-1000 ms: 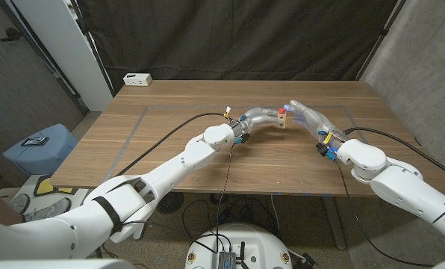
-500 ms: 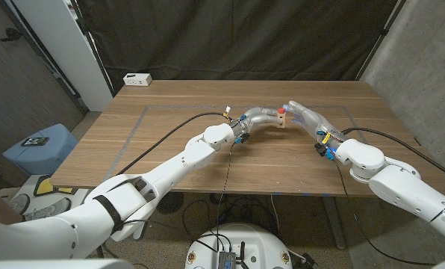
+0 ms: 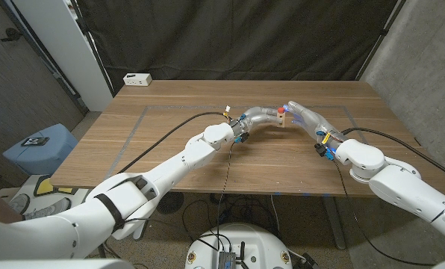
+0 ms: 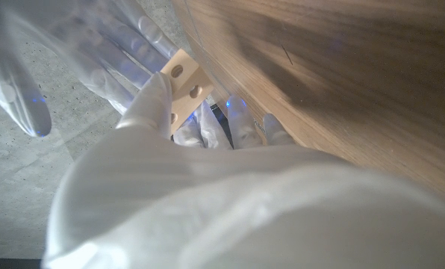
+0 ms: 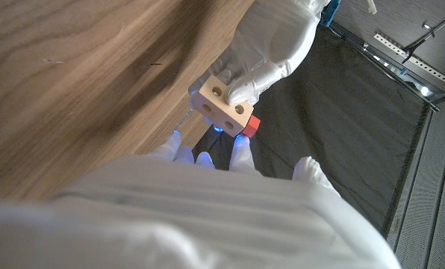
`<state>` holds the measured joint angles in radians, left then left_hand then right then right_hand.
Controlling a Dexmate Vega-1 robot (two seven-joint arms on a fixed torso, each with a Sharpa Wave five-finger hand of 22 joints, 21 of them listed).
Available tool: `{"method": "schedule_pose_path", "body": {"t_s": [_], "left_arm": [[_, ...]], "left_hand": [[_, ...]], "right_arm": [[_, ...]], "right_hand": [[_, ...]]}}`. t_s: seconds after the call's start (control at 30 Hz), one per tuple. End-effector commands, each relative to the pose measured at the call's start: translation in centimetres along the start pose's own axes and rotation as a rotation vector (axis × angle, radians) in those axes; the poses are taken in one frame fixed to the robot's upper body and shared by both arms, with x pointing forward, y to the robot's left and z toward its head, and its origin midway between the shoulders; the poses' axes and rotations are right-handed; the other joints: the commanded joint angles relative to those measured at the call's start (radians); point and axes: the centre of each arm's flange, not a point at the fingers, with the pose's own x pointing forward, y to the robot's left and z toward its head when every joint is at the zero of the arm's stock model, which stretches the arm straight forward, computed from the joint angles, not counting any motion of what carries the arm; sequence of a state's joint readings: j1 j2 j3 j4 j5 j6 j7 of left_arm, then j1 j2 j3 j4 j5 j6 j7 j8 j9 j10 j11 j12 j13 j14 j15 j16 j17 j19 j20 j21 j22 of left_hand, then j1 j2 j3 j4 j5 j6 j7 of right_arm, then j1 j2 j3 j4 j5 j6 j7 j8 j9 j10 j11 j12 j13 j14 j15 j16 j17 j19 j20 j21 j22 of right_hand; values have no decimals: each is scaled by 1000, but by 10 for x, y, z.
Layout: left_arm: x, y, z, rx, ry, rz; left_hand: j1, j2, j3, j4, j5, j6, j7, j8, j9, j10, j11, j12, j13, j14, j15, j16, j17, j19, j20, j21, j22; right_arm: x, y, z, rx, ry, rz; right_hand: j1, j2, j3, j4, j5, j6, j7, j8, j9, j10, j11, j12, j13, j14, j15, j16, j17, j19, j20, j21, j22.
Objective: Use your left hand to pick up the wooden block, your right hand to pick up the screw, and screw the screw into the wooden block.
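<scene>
Gripping the wooden block [image 3: 281, 120], left robot hand [image 3: 263, 117] meets right robot hand [image 3: 303, 116]

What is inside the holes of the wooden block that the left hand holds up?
The four holes facing the right wrist camera on the wooden block look empty. A red screw head sits against another face; its shaft is hidden. The left hand covers the rest.

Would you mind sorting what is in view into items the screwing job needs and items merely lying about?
Needed for the job:
wooden block, held by the left robot hand
red-headed screw at the block
right robot hand

Lying about:
white box at the table's far corner
blue stool beside the table
</scene>
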<state>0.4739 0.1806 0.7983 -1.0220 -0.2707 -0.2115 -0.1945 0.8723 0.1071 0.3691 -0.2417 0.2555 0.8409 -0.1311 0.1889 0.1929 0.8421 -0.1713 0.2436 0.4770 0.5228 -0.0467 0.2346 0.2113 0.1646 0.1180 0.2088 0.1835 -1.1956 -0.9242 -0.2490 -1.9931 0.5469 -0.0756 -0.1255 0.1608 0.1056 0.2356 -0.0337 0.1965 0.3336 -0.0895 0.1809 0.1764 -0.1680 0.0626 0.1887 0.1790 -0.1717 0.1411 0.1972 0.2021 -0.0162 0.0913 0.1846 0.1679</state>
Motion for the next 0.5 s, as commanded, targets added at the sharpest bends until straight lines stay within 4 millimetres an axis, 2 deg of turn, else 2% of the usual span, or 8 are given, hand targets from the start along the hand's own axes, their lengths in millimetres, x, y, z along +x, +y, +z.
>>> {"method": "schedule_pose_path", "body": {"t_s": [0.03, 0.5], "left_arm": [[1, 2, -2, -8, 3, 1], [2, 4, -4, -12, 6, -4]], "left_hand": [[-7, 23, 82, 82, 6, 38, 30, 10, 2, 9, 0, 15, 22, 7, -25, 6, 5, 7, -2, 2, 2], [-6, 24, 83, 82, 6, 36, 30, 9, 2, 9, 1, 15, 22, 6, -26, 6, 4, 7, -2, 2, 2]], "right_arm": [[-1, 2, 2, -3, 7, -3], [-4, 5, 3, -1, 14, -9]], "right_hand": [[-8, 0, 5, 0, 6, 7, 1, 3, 2, -29, 7, 3, 4, -72, 6, 6, 3, -6, 6, 4, 2], [-7, 1, 7, -2, 6, 12, 2, 5, 2, -27, 8, 3, 4, -69, 6, 6, 2, -5, 5, 5, 2]]}}
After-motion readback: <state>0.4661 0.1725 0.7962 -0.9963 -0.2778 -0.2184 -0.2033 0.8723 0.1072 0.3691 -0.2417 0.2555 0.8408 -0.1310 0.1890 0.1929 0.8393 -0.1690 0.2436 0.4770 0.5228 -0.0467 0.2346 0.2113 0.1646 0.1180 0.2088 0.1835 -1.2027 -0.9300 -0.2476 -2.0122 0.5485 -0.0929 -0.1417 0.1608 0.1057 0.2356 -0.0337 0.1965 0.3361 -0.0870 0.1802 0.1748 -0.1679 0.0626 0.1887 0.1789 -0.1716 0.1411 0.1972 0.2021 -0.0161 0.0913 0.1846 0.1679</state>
